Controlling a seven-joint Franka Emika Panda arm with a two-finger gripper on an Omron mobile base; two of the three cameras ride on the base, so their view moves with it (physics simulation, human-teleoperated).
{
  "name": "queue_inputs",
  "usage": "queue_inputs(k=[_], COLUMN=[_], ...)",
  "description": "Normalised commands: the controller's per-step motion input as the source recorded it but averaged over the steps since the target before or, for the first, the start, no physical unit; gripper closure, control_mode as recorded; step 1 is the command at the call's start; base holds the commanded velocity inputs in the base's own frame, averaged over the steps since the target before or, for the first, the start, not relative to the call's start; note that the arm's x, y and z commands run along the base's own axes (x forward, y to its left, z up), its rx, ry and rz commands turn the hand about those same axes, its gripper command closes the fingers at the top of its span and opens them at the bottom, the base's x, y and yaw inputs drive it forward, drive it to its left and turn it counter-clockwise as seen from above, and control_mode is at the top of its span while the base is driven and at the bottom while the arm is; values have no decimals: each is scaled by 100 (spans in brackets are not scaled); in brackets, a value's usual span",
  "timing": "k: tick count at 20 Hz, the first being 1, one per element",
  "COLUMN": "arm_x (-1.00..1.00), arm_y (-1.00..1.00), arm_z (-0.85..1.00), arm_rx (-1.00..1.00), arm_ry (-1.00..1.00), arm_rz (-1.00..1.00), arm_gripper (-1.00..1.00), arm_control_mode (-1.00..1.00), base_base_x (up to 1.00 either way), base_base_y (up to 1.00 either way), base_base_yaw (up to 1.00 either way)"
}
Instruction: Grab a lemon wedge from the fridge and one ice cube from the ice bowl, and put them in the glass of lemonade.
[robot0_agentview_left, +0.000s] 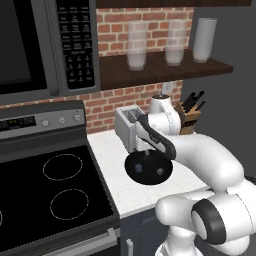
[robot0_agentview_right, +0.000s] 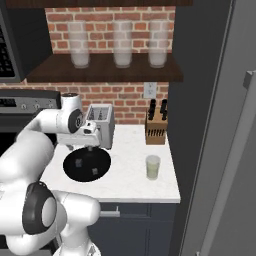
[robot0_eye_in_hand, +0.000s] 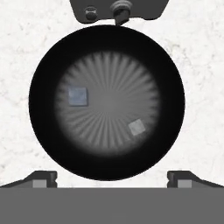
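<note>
The black ice bowl (robot0_eye_in_hand: 43, 65) lies straight below my hand on the white counter. Two ice cubes rest in it: a bluish one (robot0_eye_in_hand: 78, 96) at the left and a paler one (robot0_eye_in_hand: 137, 127) at the lower right. My gripper (robot0_eye_in_hand: 112, 180) hovers above the bowl, open, with a fingertip (robot0_eye_in_hand: 41, 178) at each side and nothing between them. The bowl (robot0_agentview_right: 102, 161) with both cubes (robot0_agentview_right: 78, 162) sits in front of the toaster. To its right stands the glass of lemonade (robot0_agentview_right: 153, 167). The fridge (robot0_agentview_right: 220, 125) rises at the right. The lemon wedge is out of view.
A silver toaster (robot0_agentview_right: 100, 124) stands right behind the bowl, close to my hand. A knife block (robot0_agentview_right: 155, 127) sits by the brick wall. The black stove top (robot0_agentview_left: 50, 190) lies to the left, the microwave (robot0_agentview_left: 30, 45) above it. A shelf with frosted glasses (robot0_agentview_right: 115, 45) hangs overhead.
</note>
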Motion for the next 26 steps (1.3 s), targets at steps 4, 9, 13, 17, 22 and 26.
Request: queue_inputs(k=[4, 9, 13, 17, 22, 26], arm_x=[13, 7, 0, 12, 29, 3], arm_y=[0, 0, -22, -4, 0, 0], arm_z=[-79, -65, -19, -3, -10, -25], arm_rx=[-2, 0, 0, 0, -1, 0], arm_ry=[8, 7, 12, 2, 16, 22], arm_rz=[0, 0, 5, 8, 16, 15], arm_gripper=[-100, -100, -100, -100, -100, -100], arm_control_mode=[-100, -100, -100, -100, -100, -100], base_base_x=[0, 0, 0, 0, 0, 0], base_base_y=[0, 0, 0, 0, 0, 0], base_base_yaw=[0, 0, 0, 0, 0, 0])
